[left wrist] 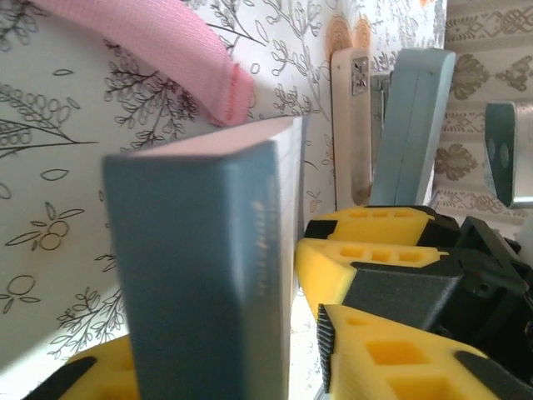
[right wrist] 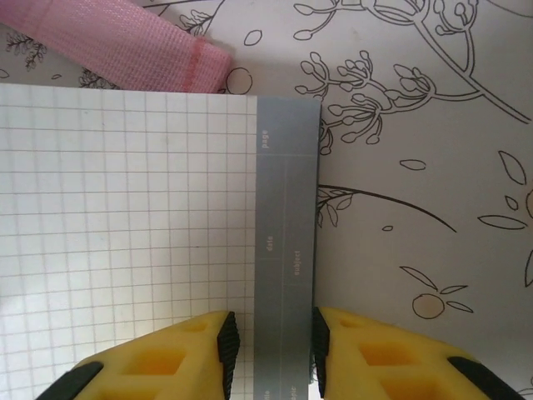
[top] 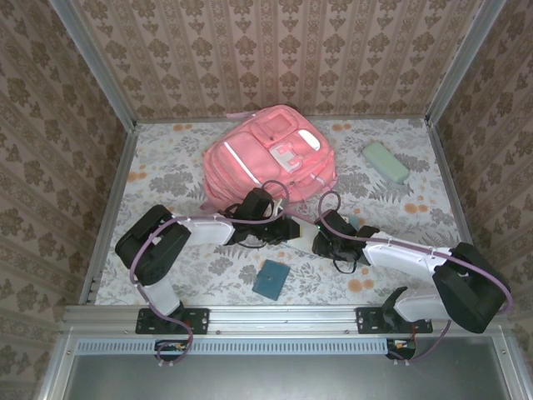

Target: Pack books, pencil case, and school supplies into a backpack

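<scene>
The pink backpack [top: 271,158] lies at the back middle of the table. In front of it my two grippers meet over a white grid-paper notebook with a grey-blue edge, one of the school supplies. My right gripper [right wrist: 275,333] is shut on the notebook [right wrist: 287,233], its pads on both sides of the narrow printed face. My left gripper [left wrist: 225,367] stands open around the same notebook [left wrist: 208,267], with a narrow gap at its right pad. The mint pencil case [top: 385,162] lies at the back right. A dark-teal pad [top: 271,279] lies near the front edge.
A pink backpack strap [right wrist: 125,46] lies on the floral tablecloth just beyond the notebook. The right gripper's yellow fingers [left wrist: 366,250] sit close beside my left jaws. Patterned walls enclose the table on three sides.
</scene>
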Controlling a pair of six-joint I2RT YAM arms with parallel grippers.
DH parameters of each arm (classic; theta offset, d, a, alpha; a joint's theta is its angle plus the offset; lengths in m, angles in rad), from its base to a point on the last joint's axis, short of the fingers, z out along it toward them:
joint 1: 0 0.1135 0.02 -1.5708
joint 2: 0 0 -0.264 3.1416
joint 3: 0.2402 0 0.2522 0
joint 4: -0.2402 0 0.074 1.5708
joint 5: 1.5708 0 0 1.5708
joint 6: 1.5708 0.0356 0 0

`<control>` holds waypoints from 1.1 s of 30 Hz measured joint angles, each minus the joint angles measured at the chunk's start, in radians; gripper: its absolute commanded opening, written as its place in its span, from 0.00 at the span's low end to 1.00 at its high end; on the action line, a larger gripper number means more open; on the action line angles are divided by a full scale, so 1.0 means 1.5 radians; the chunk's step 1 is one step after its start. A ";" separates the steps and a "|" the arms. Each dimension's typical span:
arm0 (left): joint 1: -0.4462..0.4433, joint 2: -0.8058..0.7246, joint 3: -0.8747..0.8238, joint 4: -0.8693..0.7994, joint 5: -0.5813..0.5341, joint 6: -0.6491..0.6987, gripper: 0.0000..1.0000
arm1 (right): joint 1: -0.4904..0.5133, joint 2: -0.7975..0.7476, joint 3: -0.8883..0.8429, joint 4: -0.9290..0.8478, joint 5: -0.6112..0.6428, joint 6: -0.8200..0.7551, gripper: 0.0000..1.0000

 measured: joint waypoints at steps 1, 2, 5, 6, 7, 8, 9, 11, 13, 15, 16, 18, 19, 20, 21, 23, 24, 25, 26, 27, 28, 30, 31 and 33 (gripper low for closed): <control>0.001 0.000 0.000 -0.002 0.001 0.003 0.16 | 0.000 0.000 0.001 -0.003 0.000 -0.001 0.39; 0.002 0.000 0.000 -0.004 0.001 0.001 0.12 | 0.000 -0.002 0.004 -0.008 0.001 -0.003 0.41; 0.011 -0.014 -0.004 -0.008 0.008 0.004 0.10 | 0.000 -0.010 0.015 -0.037 0.004 -0.016 0.46; 0.014 -0.024 -0.006 -0.014 0.008 0.004 0.10 | 0.000 -0.016 0.023 -0.049 0.004 -0.025 0.46; 0.019 -0.037 -0.008 -0.021 0.008 0.005 0.10 | 0.001 -0.023 0.033 -0.062 0.004 -0.036 0.47; 0.025 -0.052 -0.009 -0.029 0.008 0.008 0.09 | 0.001 -0.032 0.045 -0.075 0.005 -0.046 0.48; 0.034 -0.071 -0.009 -0.042 0.008 0.013 0.08 | 0.002 -0.042 0.060 -0.087 0.006 -0.060 0.48; 0.055 -0.113 -0.010 -0.063 0.002 0.023 0.07 | 0.002 -0.054 0.092 -0.104 0.009 -0.086 0.48; 0.083 -0.166 -0.011 -0.089 -0.005 0.035 0.06 | 0.005 -0.058 0.134 -0.114 0.014 -0.118 0.49; 0.112 -0.217 -0.014 -0.114 -0.012 0.046 0.05 | 0.009 -0.053 0.178 -0.123 0.020 -0.151 0.49; 0.130 -0.244 -0.017 -0.128 -0.014 0.053 0.05 | 0.012 -0.045 0.201 -0.126 0.022 -0.166 0.49; 0.168 -0.294 -0.022 -0.164 -0.020 0.068 0.04 | 0.018 -0.016 0.252 -0.129 0.024 -0.198 0.50; 0.189 -0.319 -0.024 -0.184 -0.023 0.075 0.05 | 0.021 0.004 0.278 -0.129 0.024 -0.213 0.50; 0.208 -0.340 -0.024 -0.204 -0.028 0.082 0.05 | 0.023 0.022 0.299 -0.130 0.025 -0.226 0.50; 0.229 -0.363 -0.025 -0.228 -0.035 0.091 0.05 | 0.026 0.047 0.326 -0.129 0.026 -0.240 0.50; 0.265 -0.402 -0.024 -0.273 -0.054 0.109 0.05 | 0.028 0.094 0.373 -0.130 0.027 -0.263 0.50; 0.283 -0.422 -0.022 -0.302 -0.070 0.119 0.04 | 0.030 0.121 0.398 -0.132 0.027 -0.273 0.51; 0.296 -0.439 -0.018 -0.331 -0.085 0.126 0.03 | 0.031 0.147 0.424 -0.134 0.028 -0.284 0.51; 0.308 -0.454 -0.016 -0.352 -0.098 0.130 0.02 | 0.031 0.168 0.445 -0.134 0.029 -0.292 0.51; 0.322 -0.472 -0.015 -0.372 -0.111 0.134 0.02 | 0.031 0.193 0.469 -0.136 0.029 -0.302 0.51; 0.339 -0.489 -0.015 -0.393 -0.122 0.135 0.02 | 0.031 0.217 0.494 -0.139 0.030 -0.311 0.51; 0.377 -0.520 -0.015 -0.426 -0.141 0.135 0.02 | 0.031 0.263 0.542 -0.142 0.031 -0.328 0.51; 0.398 -0.536 -0.015 -0.440 -0.150 0.135 0.03 | 0.032 0.288 0.570 -0.144 0.031 -0.337 0.51; 0.430 -0.559 -0.015 -0.464 -0.166 0.135 0.03 | 0.033 0.333 0.620 -0.145 0.033 -0.353 0.51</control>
